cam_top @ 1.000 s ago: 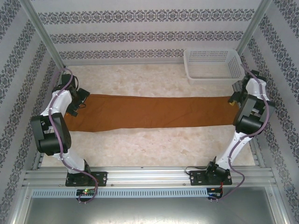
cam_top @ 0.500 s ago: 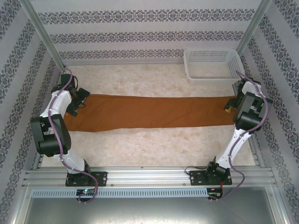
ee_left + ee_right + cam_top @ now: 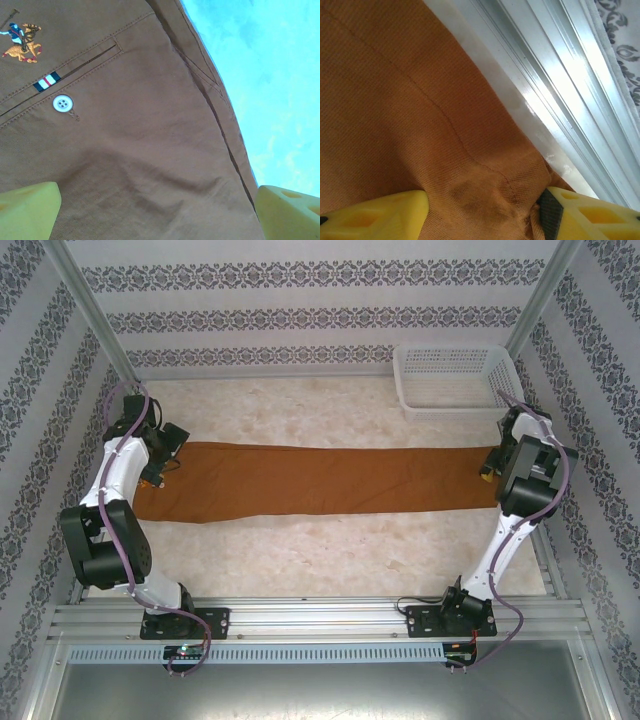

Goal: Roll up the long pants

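The long pants (image 3: 320,480) lie flat and stretched out across the table, waist end at the left, leg hems at the right. My left gripper (image 3: 160,455) hangs open over the waist end. In the left wrist view its yellow fingertips (image 3: 30,210) stand wide apart above the brown cloth (image 3: 140,140), near a white button (image 3: 62,103) and an embroidered rider logo (image 3: 22,42). My right gripper (image 3: 490,462) is down on the hem at the right end. Its jaws (image 3: 485,215) are partly closed, and the orange-brown cloth (image 3: 395,110) puckers between the two fingers.
A white basket (image 3: 455,408) stands at the back right, just behind the right gripper. The aluminium frame rail (image 3: 560,90) runs close beside the hem. Patterned walls enclose the marble-look table (image 3: 330,550) on three sides.
The right gripper has dropped onto the hem and its jaws have narrowed, gathering cloth between them. The left arm has risen a little, its gripper staying open.
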